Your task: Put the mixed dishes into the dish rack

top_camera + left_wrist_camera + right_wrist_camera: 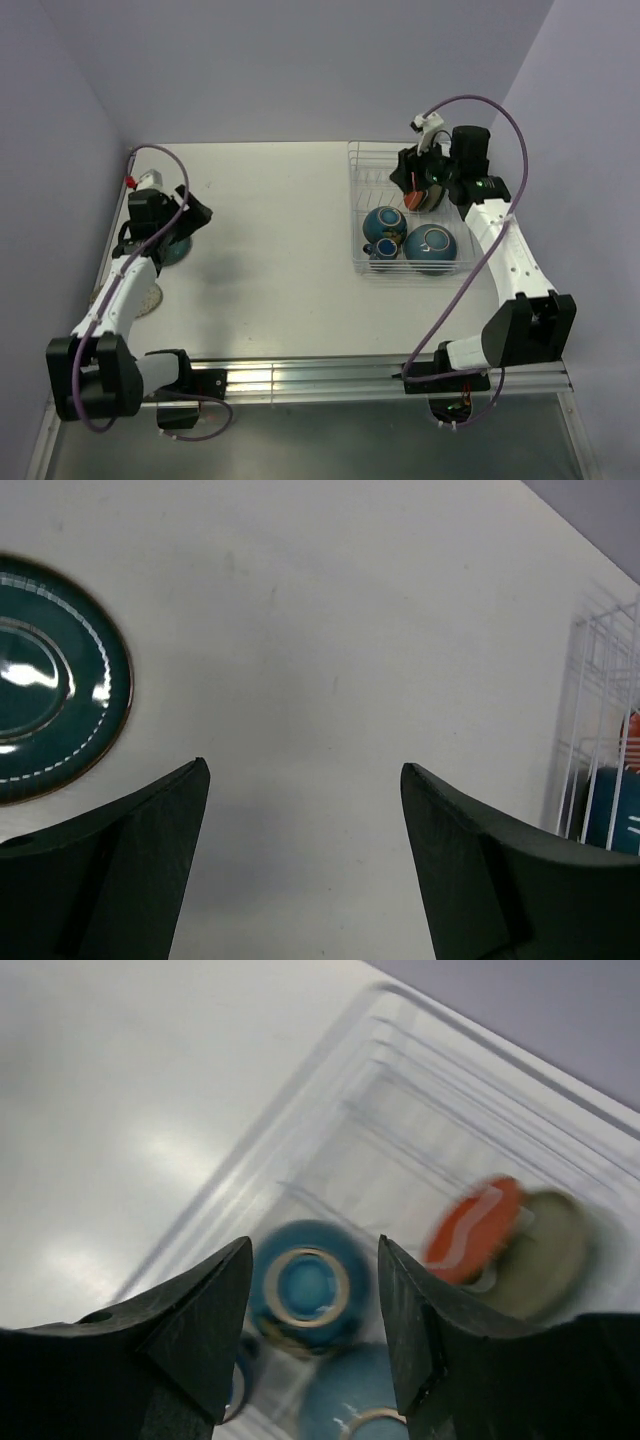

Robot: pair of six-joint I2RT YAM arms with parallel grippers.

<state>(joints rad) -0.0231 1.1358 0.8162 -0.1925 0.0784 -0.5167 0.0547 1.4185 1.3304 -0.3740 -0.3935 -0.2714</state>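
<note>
your white wire dish rack [353,205] sits far right on the white table [270,230], holding two teal-blue round bowls [384,224], an orange-red plate [472,1230] and an olive plate [548,1252]. the right gripper [315,1290] hovers above it, jaws parted, empty. the left gripper [305,810] is wide open beside a dark teal plate [45,680].

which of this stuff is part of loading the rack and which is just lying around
Job: white wire dish rack; two teal-blue round bowls, orange-red plate inside it; dark teal plate, pale plate on white table.
Lying about: nothing else seen.

White table [270,230], lavender walls [300,60], soft glare.
</note>
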